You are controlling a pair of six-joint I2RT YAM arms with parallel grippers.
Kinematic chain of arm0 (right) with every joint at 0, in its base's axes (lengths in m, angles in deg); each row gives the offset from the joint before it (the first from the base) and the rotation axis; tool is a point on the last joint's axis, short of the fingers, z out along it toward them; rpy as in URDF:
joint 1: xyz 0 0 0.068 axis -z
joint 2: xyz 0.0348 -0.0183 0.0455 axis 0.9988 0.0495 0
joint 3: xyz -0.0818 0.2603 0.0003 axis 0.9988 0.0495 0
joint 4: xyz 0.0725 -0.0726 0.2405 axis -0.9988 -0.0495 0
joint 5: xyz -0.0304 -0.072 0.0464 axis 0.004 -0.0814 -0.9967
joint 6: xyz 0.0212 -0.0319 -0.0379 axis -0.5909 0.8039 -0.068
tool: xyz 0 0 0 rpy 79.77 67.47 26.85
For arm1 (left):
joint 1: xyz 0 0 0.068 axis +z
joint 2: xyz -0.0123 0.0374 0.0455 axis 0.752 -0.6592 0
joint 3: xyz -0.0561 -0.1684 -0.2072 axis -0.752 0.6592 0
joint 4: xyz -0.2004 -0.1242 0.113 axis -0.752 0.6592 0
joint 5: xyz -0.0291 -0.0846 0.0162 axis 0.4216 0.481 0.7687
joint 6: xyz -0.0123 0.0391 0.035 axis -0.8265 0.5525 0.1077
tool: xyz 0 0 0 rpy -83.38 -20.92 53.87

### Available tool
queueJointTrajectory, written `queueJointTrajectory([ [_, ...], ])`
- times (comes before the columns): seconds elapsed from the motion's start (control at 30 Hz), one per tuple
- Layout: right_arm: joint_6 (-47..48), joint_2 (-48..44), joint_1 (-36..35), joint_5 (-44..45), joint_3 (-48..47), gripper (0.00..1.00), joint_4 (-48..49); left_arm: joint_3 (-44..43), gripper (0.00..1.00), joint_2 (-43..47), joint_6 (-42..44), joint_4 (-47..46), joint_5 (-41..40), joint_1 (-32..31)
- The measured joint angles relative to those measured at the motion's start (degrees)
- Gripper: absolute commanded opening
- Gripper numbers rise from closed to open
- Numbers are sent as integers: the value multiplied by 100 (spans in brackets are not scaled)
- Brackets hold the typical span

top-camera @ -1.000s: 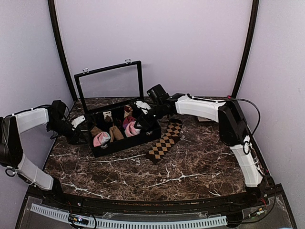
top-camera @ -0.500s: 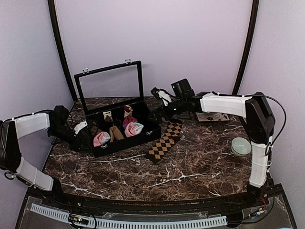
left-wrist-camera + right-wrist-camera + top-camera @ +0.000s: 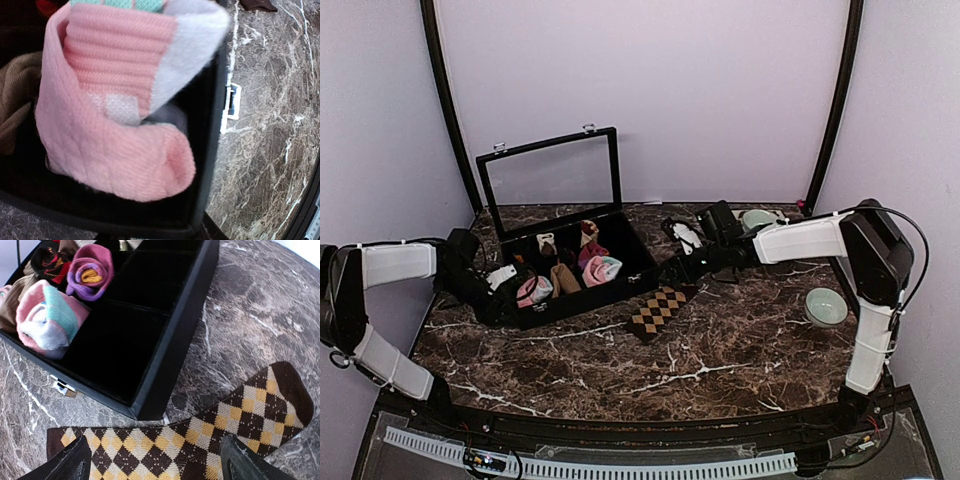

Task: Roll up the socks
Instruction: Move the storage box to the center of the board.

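Before proceeding with the roll, check the tabletop (image 3: pixel 740 360): dark marbled slab carrying every item, bare at centre and front, presumably rolling space. Note the black box (image 3: pixel 582 305) at rear left, lid (image 3: pixel 552 180) propped upright to keep the compartments reachable from above. Locate the brown diamond sock (image 3: pixel 660 305) on the tabletop, spread flat and unrolled, just beside the box's front right corner; judged laid out full length to offer a free end for rolling. Find the right pincer (image 3: pixel 165 462) hanging directly over that sock, released and wide, fingertips (image 3: pixel 80 462) astride the checked band, grasping nothing. Treat the box wall as the main obstruction: close against the sock's upper edge, likely to block any roll toward it. Locate the pink sock (image 3: pixel 602 268), rolled into a bundle, in a front-row compartment, mint patch up; count that half as done. Note a second pink roll (image 3: pixel 115 125) in the front-left compartment, filling the left wrist view. Find the left pincer (image 3: pixel 505 290) at that corner of the box; partly open. Further off: purple roll (image 3: pixel 90 272), tan bundles (image 3: pixel 563 278), pale green bowl (image 3: pixel 825 306) well apart at right, small metal latch (image 3: pixel 62 386) on the front wall.
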Motion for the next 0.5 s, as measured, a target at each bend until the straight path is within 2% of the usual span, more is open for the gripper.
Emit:
queueJointTrajectory([
  [0.27,-308,144,0,101,96,72,535,-61,39,-409,-452,-197,-72,-90],
  [0.5,-387,984,0,101,-535,62,636,-411,39,-885,-710,-566,-20,-164],
])
